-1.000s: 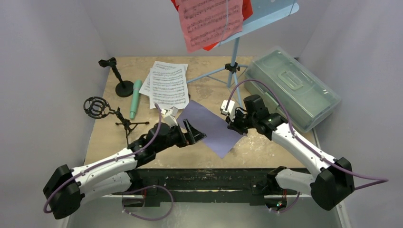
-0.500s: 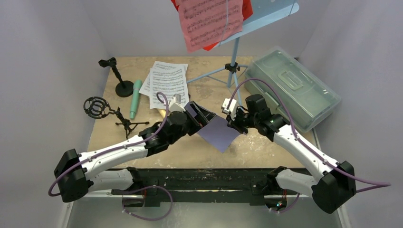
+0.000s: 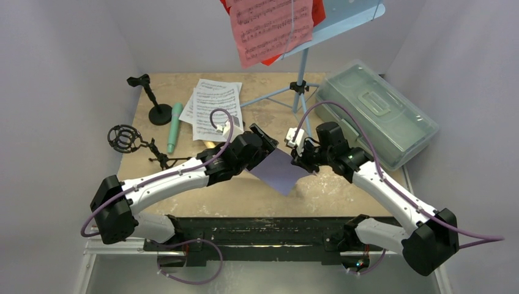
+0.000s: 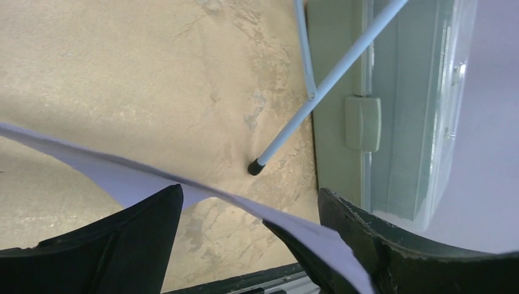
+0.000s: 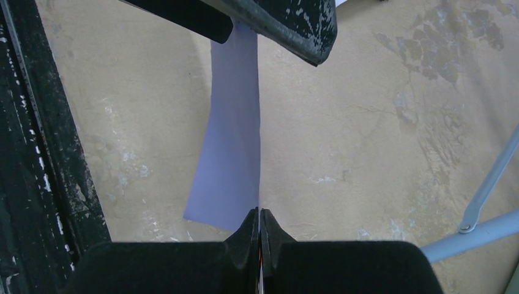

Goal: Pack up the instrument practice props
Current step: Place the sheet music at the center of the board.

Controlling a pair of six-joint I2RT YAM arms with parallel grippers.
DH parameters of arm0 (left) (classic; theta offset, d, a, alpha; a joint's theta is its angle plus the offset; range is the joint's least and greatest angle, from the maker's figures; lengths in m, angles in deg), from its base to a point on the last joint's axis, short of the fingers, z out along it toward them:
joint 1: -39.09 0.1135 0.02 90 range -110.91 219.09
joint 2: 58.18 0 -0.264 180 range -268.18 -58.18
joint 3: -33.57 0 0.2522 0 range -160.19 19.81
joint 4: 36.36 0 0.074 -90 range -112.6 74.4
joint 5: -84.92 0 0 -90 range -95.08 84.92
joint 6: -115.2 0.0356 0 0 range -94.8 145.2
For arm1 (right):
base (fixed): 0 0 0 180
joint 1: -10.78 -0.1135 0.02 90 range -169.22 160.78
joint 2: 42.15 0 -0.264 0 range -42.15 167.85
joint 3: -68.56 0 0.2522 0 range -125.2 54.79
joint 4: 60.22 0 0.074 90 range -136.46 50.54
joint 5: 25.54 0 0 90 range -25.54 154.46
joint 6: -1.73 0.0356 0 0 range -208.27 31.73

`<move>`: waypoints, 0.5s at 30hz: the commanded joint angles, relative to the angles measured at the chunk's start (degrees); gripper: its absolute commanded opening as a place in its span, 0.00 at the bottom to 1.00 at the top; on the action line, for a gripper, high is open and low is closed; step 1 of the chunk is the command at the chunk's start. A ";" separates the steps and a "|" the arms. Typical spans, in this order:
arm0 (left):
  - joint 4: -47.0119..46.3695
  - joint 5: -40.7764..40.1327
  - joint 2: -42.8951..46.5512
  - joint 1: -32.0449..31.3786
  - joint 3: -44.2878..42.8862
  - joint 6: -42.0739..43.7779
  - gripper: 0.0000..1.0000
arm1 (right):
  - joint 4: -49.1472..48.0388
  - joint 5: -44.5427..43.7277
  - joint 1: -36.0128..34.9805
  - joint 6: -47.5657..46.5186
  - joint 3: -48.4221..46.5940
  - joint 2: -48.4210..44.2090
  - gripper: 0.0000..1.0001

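The right gripper [image 5: 259,215] is pinched shut on one edge of the lilac music sheet [image 5: 229,153], a plain, thin rectangle of paper held up over the tan table [image 5: 367,122] and stretched between the two arms. The left gripper [image 4: 250,197] has its jaws spread, straddling the sheet's opposite edge, with the paper draped across one finger. Beyond it are a light-blue rack leg [image 4: 330,79] and the grey-green box [image 4: 398,122].

I count one lilac paper sheet [image 3: 278,171], one pink printed music sheet [image 3: 269,27], one red sheet [image 3: 317,11], and at least two overlapping white music sheets [image 3: 215,113]. There is one teal microphone [image 3: 174,127]. Two black stands: a round-base pole [image 3: 159,114] and a tripod with a cage mount [image 3: 124,138]. One light-blue music rack on tripod legs [image 3: 349,15], one translucent grey-green plastic box [image 3: 376,113].
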 commanded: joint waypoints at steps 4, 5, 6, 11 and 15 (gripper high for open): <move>4.67 -3.34 -0.71 -0.13 -1.91 -2.33 0.77 | 0.35 3.45 -2.13 -1.79 0.94 -1.24 0.00; 4.82 -3.45 -0.72 -0.13 -1.78 -2.40 0.77 | 0.68 3.89 -2.57 -2.07 1.05 -1.21 0.00; 4.88 -3.59 -0.77 -0.13 -1.66 -2.45 0.76 | 0.86 4.36 -3.01 -2.45 1.04 -1.18 0.00; 7.67 -3.35 -1.80 -0.13 -1.70 -3.79 0.75 | 0.90 4.23 -5.37 -3.08 1.34 -0.73 0.00; 8.73 -2.82 -1.88 -0.13 -1.40 -4.19 0.75 | 0.72 3.39 -6.41 -3.19 1.41 -0.19 0.00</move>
